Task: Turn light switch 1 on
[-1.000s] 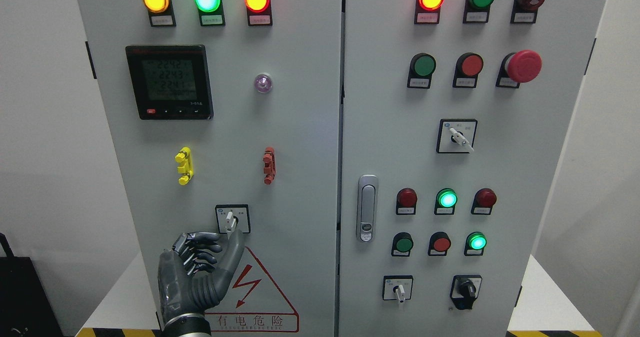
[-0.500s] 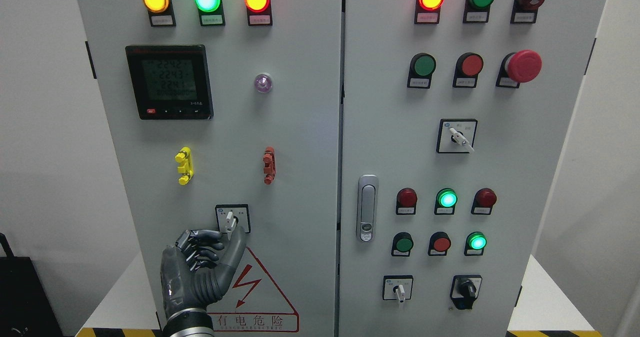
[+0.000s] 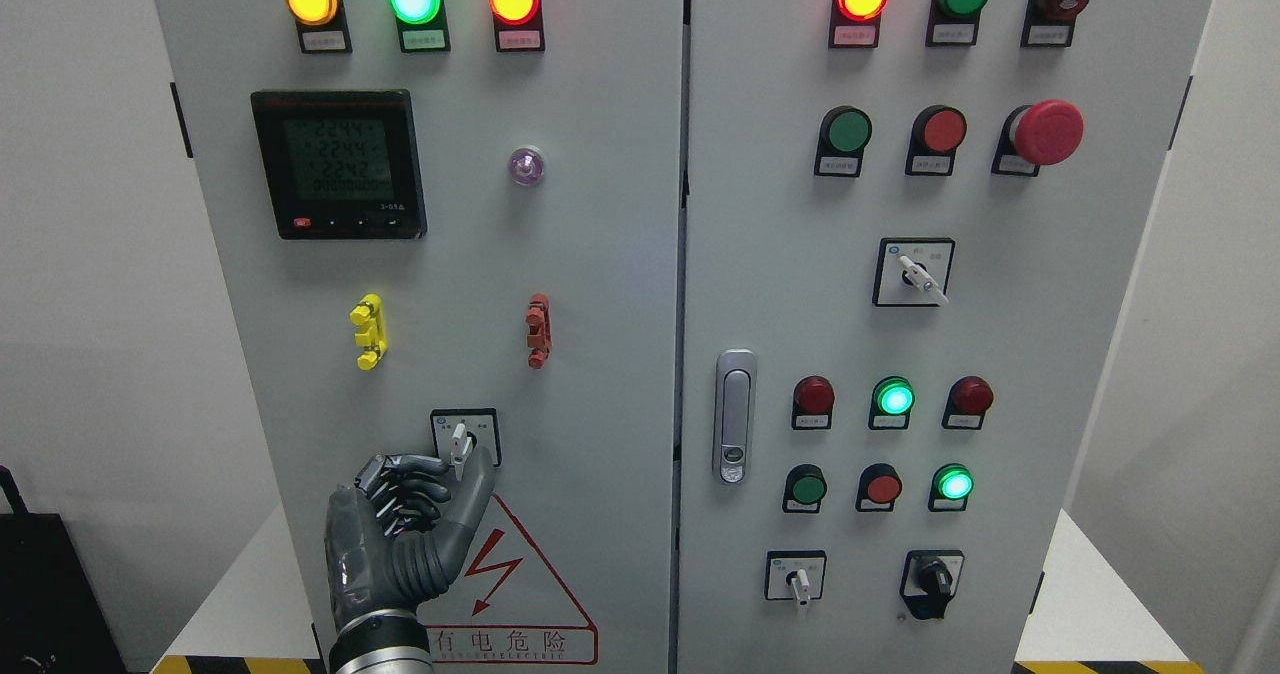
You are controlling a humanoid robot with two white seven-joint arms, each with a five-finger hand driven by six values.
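Note:
Low on the cabinet's left door (image 3: 600,354) sits a small rotary switch (image 3: 464,436) on a black-framed plate, its white lever pointing straight down. My left hand (image 3: 462,468), dark grey, comes up from the bottom edge just beneath it. Its fingers (image 3: 405,484) are curled, with the index tip left of the lever's lower end and the thumb (image 3: 478,489) raised on the right. I cannot see a firm grip on the lever. My right arm is out of view.
Above the switch are a yellow clip (image 3: 368,331), a red clip (image 3: 538,330), a digital meter (image 3: 338,164) and three lit lamps. The right door carries a handle (image 3: 735,416), buttons, lamps, a red mushroom button (image 3: 1045,132) and more rotary switches.
My left hand has crept up and slightly right, bringing index finger and thumb closer around the lever's lower end. The lever still points down. The meter digits changed.

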